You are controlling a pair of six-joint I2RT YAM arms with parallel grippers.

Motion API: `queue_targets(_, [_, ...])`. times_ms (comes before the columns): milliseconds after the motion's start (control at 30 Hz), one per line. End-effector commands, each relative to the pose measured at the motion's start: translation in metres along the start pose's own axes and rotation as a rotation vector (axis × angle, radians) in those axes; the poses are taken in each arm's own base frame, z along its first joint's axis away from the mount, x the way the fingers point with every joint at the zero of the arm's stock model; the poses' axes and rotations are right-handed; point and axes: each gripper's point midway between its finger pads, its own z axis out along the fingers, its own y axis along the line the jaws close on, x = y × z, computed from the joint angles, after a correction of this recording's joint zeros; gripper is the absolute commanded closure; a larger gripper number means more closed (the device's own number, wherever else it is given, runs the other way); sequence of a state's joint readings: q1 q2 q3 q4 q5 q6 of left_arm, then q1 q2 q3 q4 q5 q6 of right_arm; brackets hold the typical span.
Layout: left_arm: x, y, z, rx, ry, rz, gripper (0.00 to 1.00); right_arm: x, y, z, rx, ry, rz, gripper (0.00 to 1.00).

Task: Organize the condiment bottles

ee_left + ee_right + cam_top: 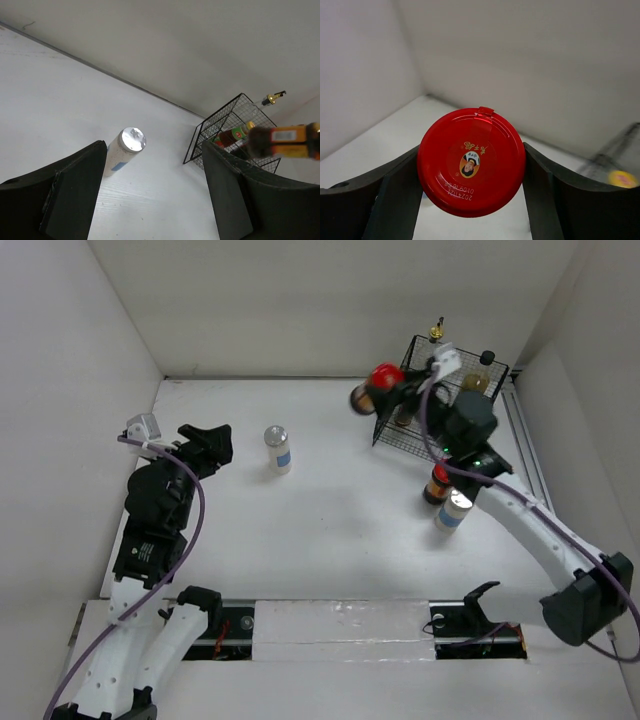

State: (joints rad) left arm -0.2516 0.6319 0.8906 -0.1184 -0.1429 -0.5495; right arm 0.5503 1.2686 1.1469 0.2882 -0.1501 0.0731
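black wire basket (392, 428) looks like the collecting spot. right gripper (385, 390) clamped on red-lidded jar (471, 161), held sideways just left of basket, likely bound for it. left gripper (155, 195) spread, empty, well left of basket. silver-lidded shaker (277, 448) upright between them, waiting.

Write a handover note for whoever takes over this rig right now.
Left gripper: open, empty, short of one shaker mid-table.
Right gripper: shut on a red-lidded jar, held up beside the wire basket.
Done: gold-capped bottle, black-capped bottle and yellow-capped bottle are in the basket.
Left: the held jar, that shaker, plus a second jar and second shaker standing by the right arm.
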Motion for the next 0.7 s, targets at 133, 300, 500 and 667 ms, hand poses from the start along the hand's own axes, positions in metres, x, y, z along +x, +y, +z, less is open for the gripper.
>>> queue_targets(133, [-0.010, -0.010, 0.002, 0.044, -0.028, 0.015, 0.27, -0.060, -0.144, -0.046, 0.457, -0.126, -0.078, 0.60])
queue_targets(300, [-0.010, -0.010, 0.002, 0.044, -0.028, 0.015, 0.27, -0.067, -0.202, -0.052, 0.553, -0.116, -0.095, 0.61])
queue_targets(500, [-0.010, -0.010, 0.002, 0.044, -0.028, 0.015, 0.27, -0.059, -0.238, -0.053, 0.603, -0.080, -0.097, 0.61])
queue_targets(667, [-0.005, -0.008, 0.007, 0.033, -0.013, 0.018, 0.27, -0.057, -0.257, -0.045, 0.622, -0.096, -0.106, 0.61])
